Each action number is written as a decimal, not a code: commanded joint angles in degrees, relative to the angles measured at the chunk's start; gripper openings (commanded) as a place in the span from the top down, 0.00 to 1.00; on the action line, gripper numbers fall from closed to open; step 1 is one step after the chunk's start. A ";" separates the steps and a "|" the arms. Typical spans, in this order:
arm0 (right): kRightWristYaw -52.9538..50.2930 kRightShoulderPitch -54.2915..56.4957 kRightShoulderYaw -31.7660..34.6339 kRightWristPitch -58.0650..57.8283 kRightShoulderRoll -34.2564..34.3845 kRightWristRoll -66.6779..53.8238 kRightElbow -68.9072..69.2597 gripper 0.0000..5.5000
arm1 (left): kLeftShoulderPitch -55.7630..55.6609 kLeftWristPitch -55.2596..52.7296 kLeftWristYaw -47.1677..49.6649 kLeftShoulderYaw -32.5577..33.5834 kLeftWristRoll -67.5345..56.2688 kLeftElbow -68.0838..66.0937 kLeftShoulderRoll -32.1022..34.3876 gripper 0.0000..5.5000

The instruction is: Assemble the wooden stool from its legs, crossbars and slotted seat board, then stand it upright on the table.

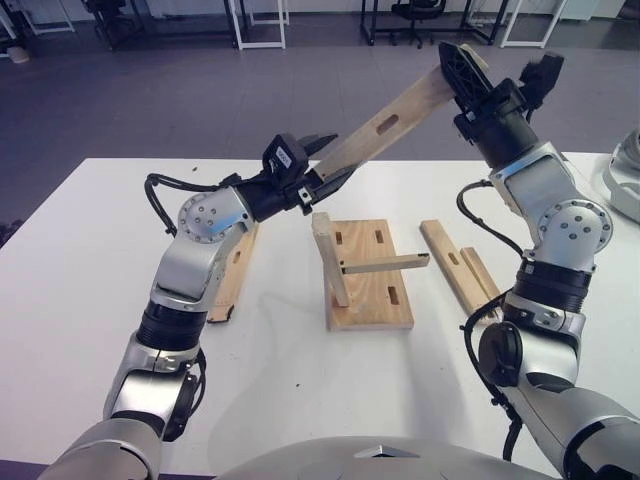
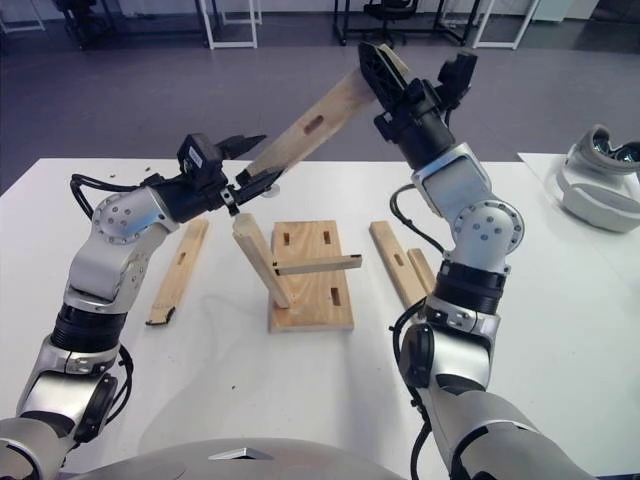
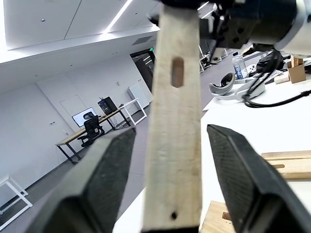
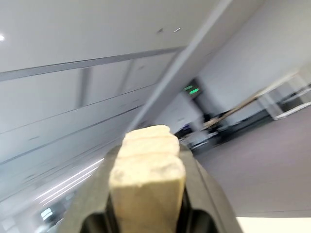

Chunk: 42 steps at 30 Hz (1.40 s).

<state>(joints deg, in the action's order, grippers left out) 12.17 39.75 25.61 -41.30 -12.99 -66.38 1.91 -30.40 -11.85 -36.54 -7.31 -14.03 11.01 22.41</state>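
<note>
A slotted wooden leg (image 1: 385, 125) hangs slanted in the air over the table's far side. My right gripper (image 1: 458, 70) is shut on its upper end, seen close up as the leg end (image 4: 148, 165). My left gripper (image 1: 335, 160) is open, its fingers (image 3: 104, 179) straddling the lower end with a small gap on each side. The seat board (image 1: 385, 300) lies flat mid-table. One leg (image 1: 328, 255) stands tilted in it, with a crossbar (image 1: 390, 264) sticking out to the right.
Another loose leg (image 1: 235, 270) lies left of the seat board, under my left arm. A slotted leg (image 1: 450, 262) and a short bar (image 1: 482, 272) lie to the right. A white headset (image 2: 600, 180) rests at the far right.
</note>
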 commanded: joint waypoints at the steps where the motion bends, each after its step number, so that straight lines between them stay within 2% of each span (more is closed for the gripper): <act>1: -6.28 -21.06 10.20 1.55 -2.24 0.53 12.45 0.82 | 6.42 -2.71 4.00 4.43 1.66 -0.60 1.92 0.38; 3: -11.37 -32.55 13.65 -0.31 -0.35 -5.98 20.68 0.82 | 14.86 -3.14 7.45 4.40 4.13 1.78 1.44 0.31; 7: -19.50 -42.34 11.49 -0.20 2.52 -13.22 27.51 0.82 | 25.66 -5.73 15.24 3.48 5.33 8.54 -3.99 0.28; 13: -21.96 -45.69 5.60 2.01 1.73 -7.58 27.39 0.82 | 28.30 -9.86 17.54 2.97 6.76 10.67 -4.25 0.28; 24: -25.23 -47.06 5.51 3.40 -4.79 -13.33 29.08 0.82 | 29.11 -13.03 18.24 1.18 7.21 15.46 -5.60 0.28; 28: -26.82 -47.37 -0.18 0.98 -10.04 -2.08 30.26 0.82 | 28.66 -13.56 18.35 1.20 7.22 16.65 -6.02 0.28; 34: -38.28 -39.37 -7.62 -7.34 -18.96 3.66 36.69 0.81 | 28.77 -14.73 17.81 0.63 4.25 21.15 -7.62 0.28; 38: -36.99 -40.66 -14.31 -9.25 -19.91 8.21 39.45 0.81 | 29.75 -15.44 17.83 -0.53 4.17 22.20 -8.08 0.28; 42: -32.93 -44.66 -14.11 -5.82 -18.30 10.96 38.69 0.80 | 30.25 -15.65 17.70 -0.49 4.01 22.69 -7.90 0.28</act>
<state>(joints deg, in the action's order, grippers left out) -22.42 0.79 13.07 -44.34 -31.38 -57.78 43.57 -0.67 -26.38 -18.85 -7.66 -9.50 32.56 14.20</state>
